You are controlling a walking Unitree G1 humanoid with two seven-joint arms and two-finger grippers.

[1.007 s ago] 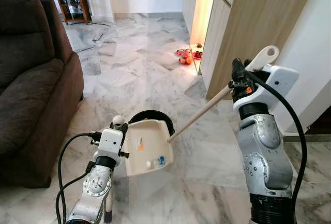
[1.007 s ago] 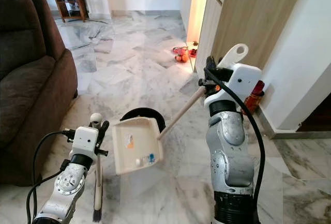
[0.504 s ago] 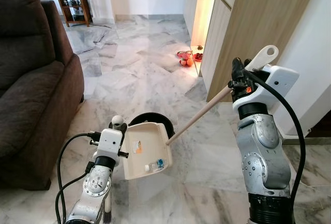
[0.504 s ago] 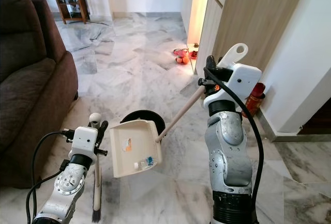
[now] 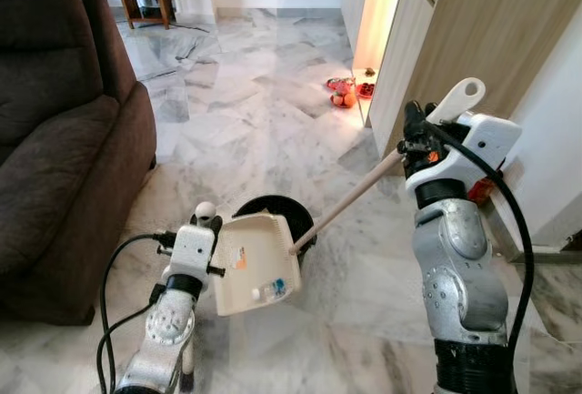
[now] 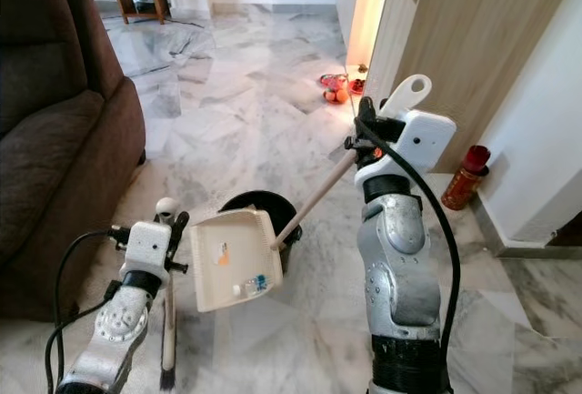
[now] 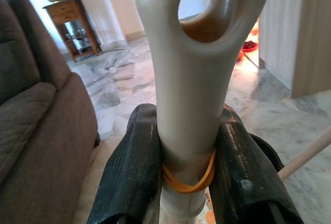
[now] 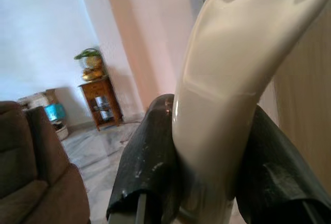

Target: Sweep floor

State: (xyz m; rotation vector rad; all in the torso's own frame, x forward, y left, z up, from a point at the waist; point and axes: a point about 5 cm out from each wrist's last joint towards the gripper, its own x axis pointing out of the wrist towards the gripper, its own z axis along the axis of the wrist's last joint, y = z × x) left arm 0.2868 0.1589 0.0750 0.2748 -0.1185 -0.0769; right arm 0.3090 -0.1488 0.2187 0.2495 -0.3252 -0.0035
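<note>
Operator: While the right tool (image 6: 368, 132) is raised at chest height, what does it hold?

Technician: Its two black fingers (image 8: 150, 177) are clamped on the cream grip of the dustpan handle (image 5: 350, 196). The long pole slopes down from the tool to the dustpan (image 5: 253, 263), which is tilted with its open tray facing the camera. A small clear and blue plastic bottle lies at the lower lip of the tray.

Operator: Where is the dustpan relative to the bin?

Technician: It hangs in front of a round black bin (image 5: 275, 213) that stands on the marble floor (image 5: 245, 112). Whether the pan touches the bin rim cannot be determined.

Operator: State of the left tool?

Technician: The left tool (image 5: 207, 220) is closed around the cream handle of a small brush (image 6: 168, 321), near its hanging loop; an orange rubber band (image 7: 188, 178) circles the handle between the fingers (image 7: 129, 172). The brush hangs upright, bristles low near the floor, just beside the dustpan's left edge.

Operator: Surroundings?

Technician: A brown sofa (image 5: 64, 139) stands on the robot's left, a wooden cabinet (image 5: 473, 39) on its right, with a red bottle (image 6: 461, 178) by the wall and red and orange items (image 5: 346, 92) on the floor further ahead.
</note>
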